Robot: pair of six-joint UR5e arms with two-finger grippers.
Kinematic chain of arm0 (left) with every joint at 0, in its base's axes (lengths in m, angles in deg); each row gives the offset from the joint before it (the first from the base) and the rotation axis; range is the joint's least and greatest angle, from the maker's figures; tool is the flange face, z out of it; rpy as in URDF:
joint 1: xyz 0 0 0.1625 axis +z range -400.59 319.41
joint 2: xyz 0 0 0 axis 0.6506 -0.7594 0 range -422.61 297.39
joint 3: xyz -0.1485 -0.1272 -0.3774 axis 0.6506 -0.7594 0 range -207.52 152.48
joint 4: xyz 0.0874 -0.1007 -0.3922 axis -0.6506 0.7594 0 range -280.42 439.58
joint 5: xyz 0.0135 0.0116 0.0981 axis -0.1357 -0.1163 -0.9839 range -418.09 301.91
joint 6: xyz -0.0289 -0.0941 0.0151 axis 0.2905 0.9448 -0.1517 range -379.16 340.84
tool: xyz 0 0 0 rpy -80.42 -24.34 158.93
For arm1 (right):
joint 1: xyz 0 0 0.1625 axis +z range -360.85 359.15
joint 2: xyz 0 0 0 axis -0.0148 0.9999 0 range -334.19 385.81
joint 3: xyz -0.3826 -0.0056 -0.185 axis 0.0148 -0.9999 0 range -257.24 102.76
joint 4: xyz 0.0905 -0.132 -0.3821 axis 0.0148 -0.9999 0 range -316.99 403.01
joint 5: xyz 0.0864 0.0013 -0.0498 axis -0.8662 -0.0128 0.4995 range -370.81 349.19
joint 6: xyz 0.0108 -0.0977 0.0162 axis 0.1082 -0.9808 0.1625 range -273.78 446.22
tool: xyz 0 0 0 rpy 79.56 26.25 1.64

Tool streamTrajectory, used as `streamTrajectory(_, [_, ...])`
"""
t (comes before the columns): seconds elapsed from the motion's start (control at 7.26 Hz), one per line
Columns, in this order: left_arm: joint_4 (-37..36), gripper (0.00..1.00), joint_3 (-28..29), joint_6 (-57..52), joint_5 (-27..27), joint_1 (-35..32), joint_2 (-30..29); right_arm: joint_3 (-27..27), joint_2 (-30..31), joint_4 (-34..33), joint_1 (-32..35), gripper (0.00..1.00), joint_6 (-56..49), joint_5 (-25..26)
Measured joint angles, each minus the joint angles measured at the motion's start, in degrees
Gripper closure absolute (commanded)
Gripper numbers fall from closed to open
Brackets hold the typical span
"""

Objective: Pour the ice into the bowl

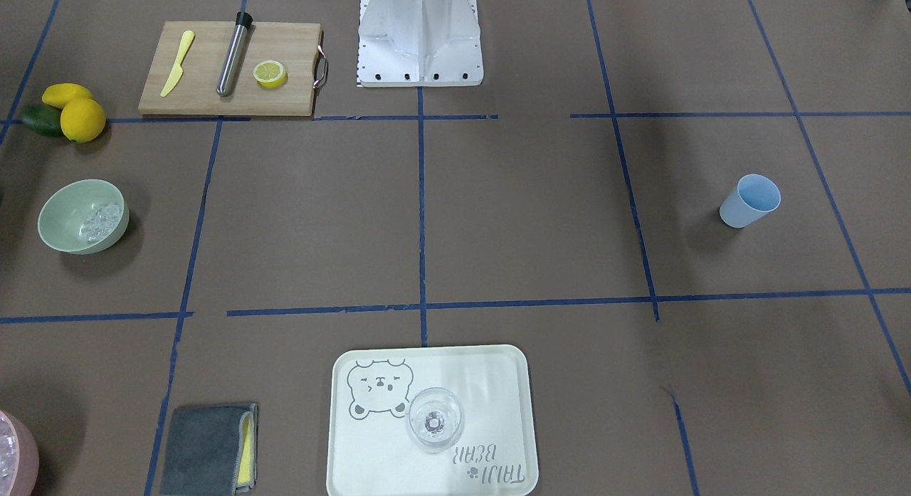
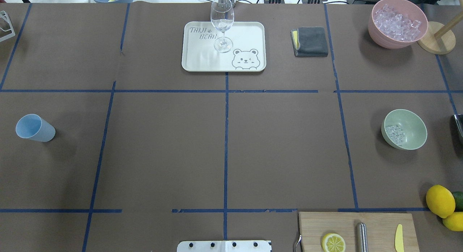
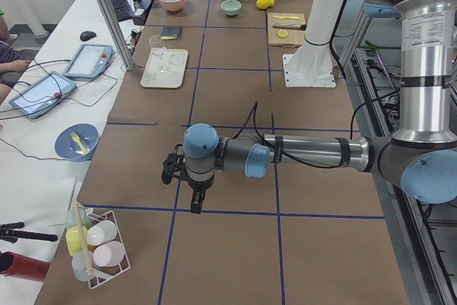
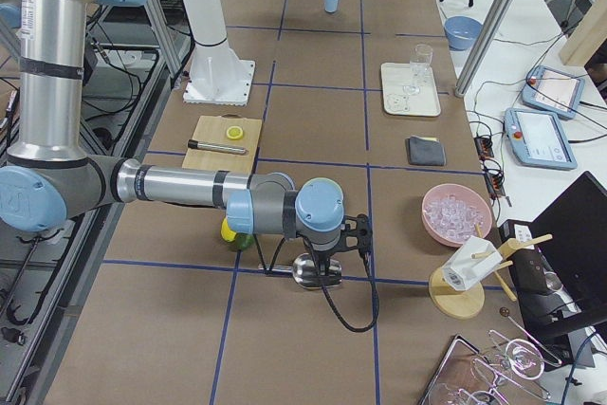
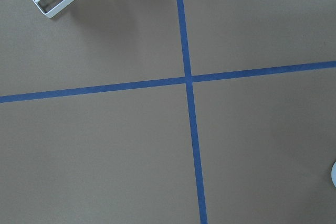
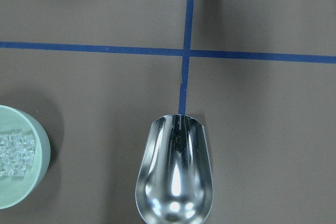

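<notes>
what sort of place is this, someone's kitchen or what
Most likely a robotics lab staged as a drink-prep bench, not a kitchen. The table is papered brown with a blue tape grid, an industrial left arm reaches over it, and teach pendants lie beside it.

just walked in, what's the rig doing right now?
The pour looks done. A small heap of clear ice cubes lies in the round pale mint-green bowl. The right arm hangs over the table beside it, with an empty shiny metal scoop under its wrist camera; it is not gripping the scoop. The pink bowl holds more ice. The left arm hangs over the table's other end, away from all this.
</notes>
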Motion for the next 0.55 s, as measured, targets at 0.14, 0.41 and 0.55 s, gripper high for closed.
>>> streamTrajectory(0.14, [0.0,0.00,0.0,1.4,0.0,0.0,-0.1,0.0,0.0,0.0,0.0,0.00,0.0,0.0])
streamTrajectory(0.41, [0.1,0.00,0.0,2.9,-0.1,0.0,-0.2,0.0,0.0,0.0,0.0,0.00,0.0,0.0])
streamTrajectory(0.55, [0.1,0.00,0.0,3.0,-0.1,0.0,-0.3,0.0,0.0,0.0,0.0,0.00,0.4,0.1])
